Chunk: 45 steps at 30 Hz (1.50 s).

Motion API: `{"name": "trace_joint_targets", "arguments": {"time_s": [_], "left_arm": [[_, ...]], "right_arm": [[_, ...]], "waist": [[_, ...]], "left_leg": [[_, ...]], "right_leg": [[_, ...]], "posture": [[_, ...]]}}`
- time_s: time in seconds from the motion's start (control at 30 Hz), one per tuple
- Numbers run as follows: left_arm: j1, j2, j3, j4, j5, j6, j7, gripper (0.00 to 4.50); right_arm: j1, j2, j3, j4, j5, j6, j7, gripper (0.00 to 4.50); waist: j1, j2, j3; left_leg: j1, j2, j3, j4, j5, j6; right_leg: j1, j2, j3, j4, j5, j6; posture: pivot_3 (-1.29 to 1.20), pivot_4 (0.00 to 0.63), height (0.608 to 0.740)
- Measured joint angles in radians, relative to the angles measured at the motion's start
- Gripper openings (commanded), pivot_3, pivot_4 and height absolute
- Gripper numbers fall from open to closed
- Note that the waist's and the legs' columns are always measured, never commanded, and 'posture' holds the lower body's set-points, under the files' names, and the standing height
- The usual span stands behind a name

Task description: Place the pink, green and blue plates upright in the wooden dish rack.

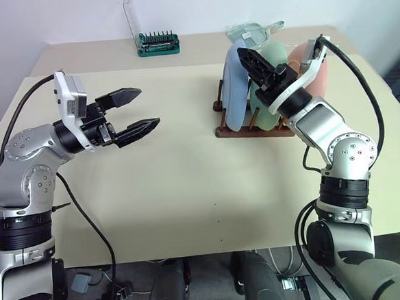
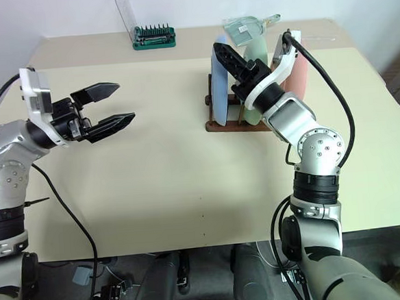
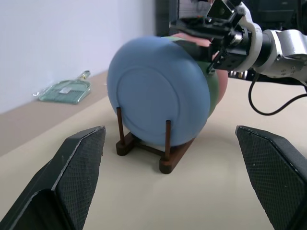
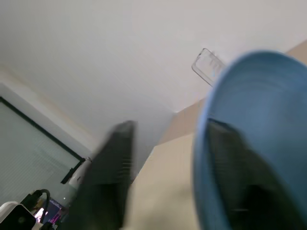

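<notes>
The blue plate [image 1: 235, 86], the green plate [image 1: 270, 54] and the pink plate [image 1: 319, 73] stand upright side by side in the wooden dish rack [image 1: 247, 131] on the table's right half. The blue one is nearest the table's middle and the pink one farthest right. My right gripper [image 1: 248, 59] is at the blue plate's top edge, open. In the right wrist view one finger [image 4: 112, 177] stands clear of the blue plate's [image 4: 268, 120] rim and the other lies behind it. My left gripper [image 1: 149, 107] hovers open over the left half, holding nothing and pointing at the rack [image 3: 165, 153].
A green bit holder [image 1: 158, 44] with its clear lid raised stands at the table's far edge. A clear glassy object [image 1: 250, 31] lies just behind the rack. The beige table [image 1: 175, 193] runs wide between my arms, and its front edge is near me.
</notes>
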Motion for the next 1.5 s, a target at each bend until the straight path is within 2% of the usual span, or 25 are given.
{"name": "trace_joint_targets", "arguments": {"time_s": [0.03, 0.07, 0.37, 0.63, 0.77, 0.87, 0.97, 1.1, 1.23, 1.37, 1.5], "left_arm": [[0.0, -0.001, 0.0, 0.0, 0.0, 0.0, 0.0, 4.5], [0.0, -0.002, 0.0, 0.0, 0.0, 0.0, 0.0, 4.5], [-0.01, -0.003, 0.0, 0.007, 0.0, 0.0, -0.003, 4.5], [-0.01, -0.011, 0.0, 0.007, -0.002, 0.001, -0.005, 4.5], [-0.018, -0.027, -0.002, 0.007, -0.002, 0.001, -0.002, 4.5], [-0.018, -0.033, -0.006, 0.006, -0.001, 0.001, 0.001, 4.5], [-0.002, -0.028, -0.01, -0.013, -0.002, 0.004, -0.003, 4.5], [0.089, 0.018, -0.002, -0.043, -0.007, 0.007, -0.044, 4.5], [0.146, 0.043, 0.009, -0.078, -0.019, 0.01, -0.061, 4.5], [0.178, 0.05, 0.002, -0.101, -0.031, 0.014, -0.07, 4.5], [0.18, 0.045, -0.012, -0.099, -0.02, -0.001, -0.08, 4.5]], "right_arm": [[0.0, -0.001, 0.002, 0.0, -0.01, 0.0, 0.008, 4.46], [0.0, -0.003, 0.004, 0.0, -0.02, -0.001, 0.014, 4.49], [-0.036, -0.068, 0.045, -0.047, -0.113, 0.004, 0.096, 4.49], [-0.038, -0.068, 0.063, -0.091, -0.122, 0.013, 0.127, 4.49], [-0.039, -0.065, 0.044, -0.119, -0.139, -0.055, 0.181, 4.49], [-0.039, -0.104, -0.008, -0.167, -0.104, -0.089, 0.296, 4.49], [0.039, -0.253, -0.02, -0.251, -0.079, -0.07, 0.495, 4.49], [0.292, -0.483, 0.015, -0.301, -0.155, -0.05, 0.843, 4.49], [0.341, -0.646, -0.002, -0.235, -0.249, -0.096, 1.079, 4.49], [0.389, -0.697, -0.029, -0.173, -0.32, -0.145, 1.193, 4.49], [0.432, -0.698, -0.043, -0.164, -0.375, -0.196, 1.204, 4.49]], "waist": [[0.0, 0.0, 0.0], [0.0, 0.0, 0.0], [-0.001, 0.0, 0.0], [0.001, 0.0, 0.0], [0.002, 0.0, 0.0], [0.003, 0.0, 0.0], [0.004, -0.001, -0.001], [0.001, 0.0, 0.0], [0.002, 0.0, 0.0], [0.008, 0.0, 0.0], [0.009, 0.0, 0.0]], "left_leg": [[0.0, 0.0, 0.0, 0.0, 0.0, 0.0], [0.0, 0.0, 0.0, 0.0, 0.0, 0.0], [0.0, 0.0, 0.0, 0.0, 0.0, 0.0], [0.0, 0.0, 0.0, 0.0, 0.0, 0.0], [0.0, 0.0, 0.0, 0.0, 0.0, 0.0], [0.0, 0.0, 0.0, 0.0, 0.0, 0.0], [0.0, 0.0, 0.0, 0.0, -0.001, 0.002], [0.0, 0.0, 0.001, 0.0, -0.001, 0.002], [0.002, 0.0, 0.0, 0.001, -0.001, 0.002], [0.002, 0.0, 0.0, 0.001, -0.001, 0.002], [0.002, 0.0, 0.0, 0.001, -0.001, 0.002]], "right_leg": [[0.0, 0.0, 0.0, 0.0, 0.0, 0.0], [0.0, 0.0, 0.0, 0.0, 0.0, 0.0], [0.0, 0.0, 0.0, 0.0, 0.0, 0.0], [0.0, 0.0, 0.0, 0.0, 0.0, 0.0], [0.0, 0.0, 0.0, -0.001, 0.0, 0.0], [0.0, 0.0, 0.0, -0.003, 0.0, 0.0], [0.002, 0.0, -0.001, -0.006, 0.0, 0.0], [0.002, 0.0, 0.0, -0.007, 0.0, 0.0], [0.002, 0.0, 0.0, -0.005, 0.0, -0.001], [0.003, 0.0, 0.0, -0.006, 0.0, -0.001], [0.003, 0.0, 0.0, -0.006, 0.0, -0.001]], "posture": [[0.0, 0.15, 0.724], [0.0, 0.15, 0.724], [0.0, 0.15, 0.724], [0.0, 0.15, 0.724], [0.0, 0.15, 0.724], [0.0, 0.15, 0.724], [0.0, 0.15, 0.724], [0.0, 0.15, 0.724], [0.0, 0.15, 0.724], [0.0, 0.15, 0.724], [0.0, 0.15, 0.724]]}}
